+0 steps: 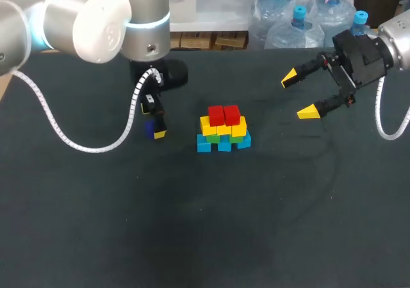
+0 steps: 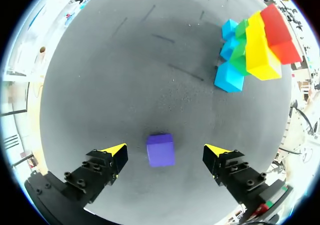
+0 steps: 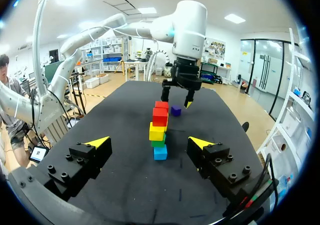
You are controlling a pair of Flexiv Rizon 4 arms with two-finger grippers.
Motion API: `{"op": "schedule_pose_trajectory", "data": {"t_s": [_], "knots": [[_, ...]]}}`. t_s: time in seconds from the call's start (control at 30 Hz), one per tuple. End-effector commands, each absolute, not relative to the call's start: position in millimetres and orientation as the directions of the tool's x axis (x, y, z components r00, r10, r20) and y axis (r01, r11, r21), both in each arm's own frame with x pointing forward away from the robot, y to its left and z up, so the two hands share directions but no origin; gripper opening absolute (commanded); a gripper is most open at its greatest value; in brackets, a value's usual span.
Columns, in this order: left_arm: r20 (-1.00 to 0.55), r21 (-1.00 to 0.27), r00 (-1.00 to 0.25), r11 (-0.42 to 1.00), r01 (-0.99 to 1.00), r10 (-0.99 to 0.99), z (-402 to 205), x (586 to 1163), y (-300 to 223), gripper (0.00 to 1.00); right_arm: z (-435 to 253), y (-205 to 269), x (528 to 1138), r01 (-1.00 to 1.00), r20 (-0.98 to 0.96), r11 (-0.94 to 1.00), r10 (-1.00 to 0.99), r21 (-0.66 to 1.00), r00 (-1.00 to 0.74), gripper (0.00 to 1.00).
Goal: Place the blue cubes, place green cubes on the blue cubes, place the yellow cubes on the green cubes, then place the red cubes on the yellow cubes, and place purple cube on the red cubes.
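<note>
1. The dark table (image 1: pixel 192 237) carries everything.
2. The left arm (image 1: pixel 96 19) comes in from the far left corner. Its bulk and a white coiled cable (image 1: pixel 57 131) cover most of the left gripper (image 1: pixel 154 118) in the head view, where only one yellow tip shows plainly.
3. The right arm (image 1: pixel 397 38) is cut off at the right edge. The right gripper (image 1: pixel 299 95) hangs above the table, well apart from the cubes, its fingers spread wide and holding nothing.
4. The stack (image 1: pixel 223 129) stands near the table's middle: blue cubes (image 1: pixel 223 144) at the bottom, then green cubes (image 1: pixel 213 137), yellow cubes (image 1: pixel 223 129) and two red cubes (image 1: pixel 223 115) on top. The green layer is mostly hidden, peeping out between blue and yellow.
5. The purple cube (image 2: pixel 160 149) lies on the table left of the stack, apart from it. In the left wrist view it sits between the left gripper's spread fingers (image 2: pixel 116 155), with a gap on each side, ungripped. In the head view it is half hidden.
</note>
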State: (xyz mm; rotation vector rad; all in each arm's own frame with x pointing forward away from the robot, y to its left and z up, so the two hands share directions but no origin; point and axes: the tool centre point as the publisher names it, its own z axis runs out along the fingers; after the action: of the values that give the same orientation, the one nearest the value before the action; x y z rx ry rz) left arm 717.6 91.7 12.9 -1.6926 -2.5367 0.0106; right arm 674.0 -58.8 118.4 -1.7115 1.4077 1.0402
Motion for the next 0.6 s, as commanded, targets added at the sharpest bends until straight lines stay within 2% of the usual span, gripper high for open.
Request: {"op": "schedule_pose_trajectory", "data": {"t_s": [0.03,0.6], "knots": [[0.063,-0.05,-0.384,0.387,0.921,0.921,10.7,711.9,94.2,1.0,118.0,-58.5,674.1,-0.983,-0.893,-0.184,-0.439,-0.016,0.097,1.0],[0.049,-0.059,-0.393,0.396,0.916,0.918,1.2,708.3,91.2,1.0,118.0,-58.5,674.1,-0.983,-0.893,-0.184,-0.439,-0.016,0.097,1.0]]}}
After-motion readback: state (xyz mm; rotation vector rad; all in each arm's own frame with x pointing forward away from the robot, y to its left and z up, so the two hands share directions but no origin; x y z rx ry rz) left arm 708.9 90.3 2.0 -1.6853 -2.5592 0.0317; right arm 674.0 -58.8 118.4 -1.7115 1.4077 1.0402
